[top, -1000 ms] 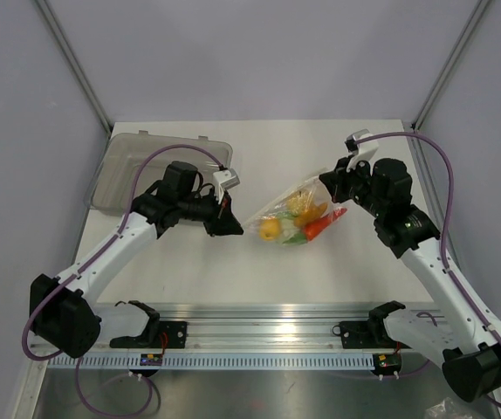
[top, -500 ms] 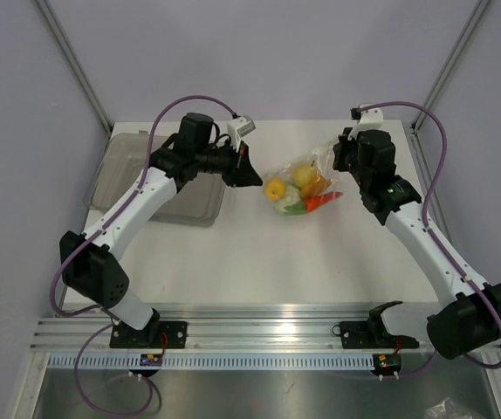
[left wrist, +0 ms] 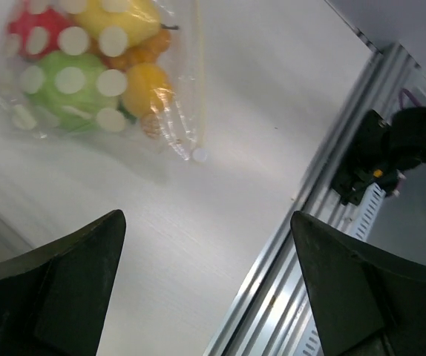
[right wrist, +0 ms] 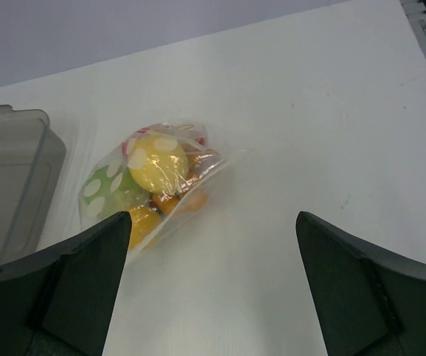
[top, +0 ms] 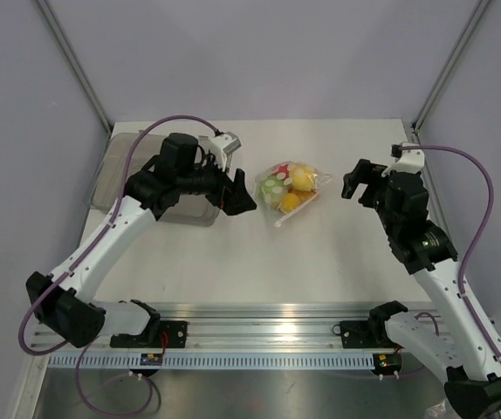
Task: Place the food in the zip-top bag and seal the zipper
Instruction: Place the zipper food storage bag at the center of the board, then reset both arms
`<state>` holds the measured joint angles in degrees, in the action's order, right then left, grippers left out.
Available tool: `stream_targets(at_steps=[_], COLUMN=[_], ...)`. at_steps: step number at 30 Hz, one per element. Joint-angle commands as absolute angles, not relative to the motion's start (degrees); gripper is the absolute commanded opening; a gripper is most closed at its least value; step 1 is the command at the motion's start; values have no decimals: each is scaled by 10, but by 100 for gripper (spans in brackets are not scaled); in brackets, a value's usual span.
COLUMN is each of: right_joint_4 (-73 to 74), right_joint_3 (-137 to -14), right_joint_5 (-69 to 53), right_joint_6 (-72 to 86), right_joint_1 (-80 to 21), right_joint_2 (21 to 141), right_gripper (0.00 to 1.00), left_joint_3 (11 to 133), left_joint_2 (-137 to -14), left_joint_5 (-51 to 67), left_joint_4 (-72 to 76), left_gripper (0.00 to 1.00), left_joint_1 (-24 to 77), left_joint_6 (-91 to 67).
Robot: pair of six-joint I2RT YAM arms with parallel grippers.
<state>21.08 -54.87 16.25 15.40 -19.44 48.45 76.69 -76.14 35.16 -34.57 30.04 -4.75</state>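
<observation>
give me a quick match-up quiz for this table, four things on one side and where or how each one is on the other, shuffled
Column one:
1. bag
2. bin
3. left claw
4. right claw

Column two:
a. grey, at the left edge of the table
b. open, empty, to the right of the bag
c. lying flat mid-table with toy food inside
d. open, empty, just left of the bag

Pairs: 1-c, 2-a, 3-d, 4-b
</observation>
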Motion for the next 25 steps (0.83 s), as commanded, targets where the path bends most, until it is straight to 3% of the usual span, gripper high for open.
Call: stream_targets(at_steps=[1, 7, 16, 25], right_joint_4=[390, 575, 591, 606], right_joint_3=[-610, -660, -592, -571], right_joint_5=[251, 374, 402, 417], right_joint_6=[220, 343, 407, 442], right_joint_1=[-193, -193, -194, -193], right_joint_2=[509, 542, 442, 419], right_gripper=[100, 99, 99, 100], left_joint_3=[762, 705, 606, 579], left_joint_2=[-682, -587, -482, -446], left_joint_5=[140, -38, -165, -190], left_joint_4=[-362, -386, -383, -368], left_gripper=[96, 97, 99, 99], left_joint_1=[297, 297, 297, 297], left_joint_6=[-96, -152, -192, -198])
